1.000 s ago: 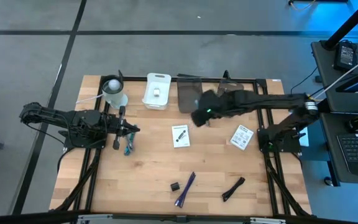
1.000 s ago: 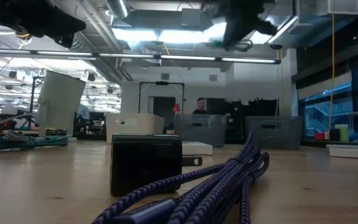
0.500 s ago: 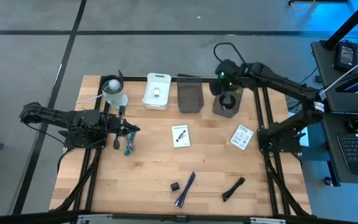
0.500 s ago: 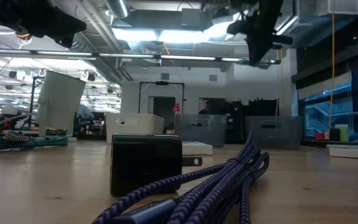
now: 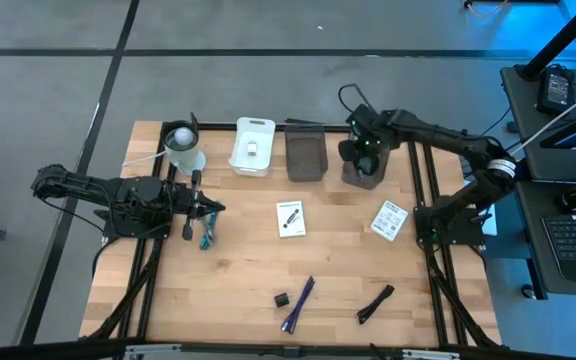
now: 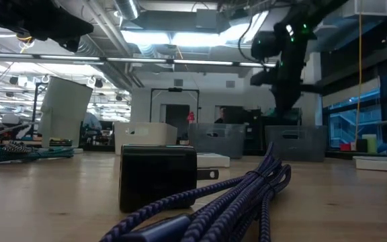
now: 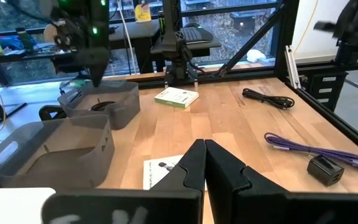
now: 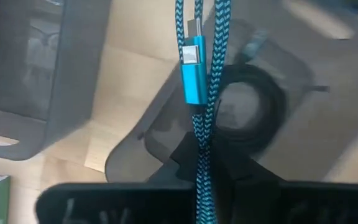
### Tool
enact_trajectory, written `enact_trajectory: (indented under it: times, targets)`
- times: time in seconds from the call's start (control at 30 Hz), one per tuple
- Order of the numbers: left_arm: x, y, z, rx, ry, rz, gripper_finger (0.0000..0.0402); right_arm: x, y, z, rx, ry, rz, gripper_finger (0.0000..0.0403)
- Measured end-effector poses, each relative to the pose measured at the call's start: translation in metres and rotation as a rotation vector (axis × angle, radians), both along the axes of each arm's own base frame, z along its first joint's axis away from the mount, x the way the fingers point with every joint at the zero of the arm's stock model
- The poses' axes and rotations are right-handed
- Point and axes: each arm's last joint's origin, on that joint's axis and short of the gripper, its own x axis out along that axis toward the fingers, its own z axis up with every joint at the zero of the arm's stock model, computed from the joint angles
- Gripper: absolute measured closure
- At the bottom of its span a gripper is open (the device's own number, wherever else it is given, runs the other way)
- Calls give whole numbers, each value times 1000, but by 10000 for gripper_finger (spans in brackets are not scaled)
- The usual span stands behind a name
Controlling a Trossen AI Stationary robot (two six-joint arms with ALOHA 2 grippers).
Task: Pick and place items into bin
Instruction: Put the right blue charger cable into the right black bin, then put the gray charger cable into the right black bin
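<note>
teal cable (image 8: 199,93) hangs pinched in the closed fingers of the right gripper (image 5: 361,152), above the grey bin (image 5: 365,172) near the worktop's far edge; it should release only once centred over the coil (image 8: 247,115).

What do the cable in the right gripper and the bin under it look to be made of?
The cable, pinched in the right gripper, looks braided fabric, teal-and-black weave, with a glossy blue metallic-looking plug. The grey bin looks like translucent smoky plastic: the wood shows through its wall.
</note>
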Motion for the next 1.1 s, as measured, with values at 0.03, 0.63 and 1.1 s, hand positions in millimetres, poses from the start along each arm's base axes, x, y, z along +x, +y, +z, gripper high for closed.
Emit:
enact_trajectory:
  times: [0.03,0.63,1.1]
  targets:
    - [0,0,0,0,0,0,399,-1,1,-7,-1,-2,1,390]
    - [0,0,0,-17,0,3,399,-28,-4,-51,84,34,-78,351]
    - [0,0,0,-43,0,6,399,-28,-4,-43,98,53,-80,321]
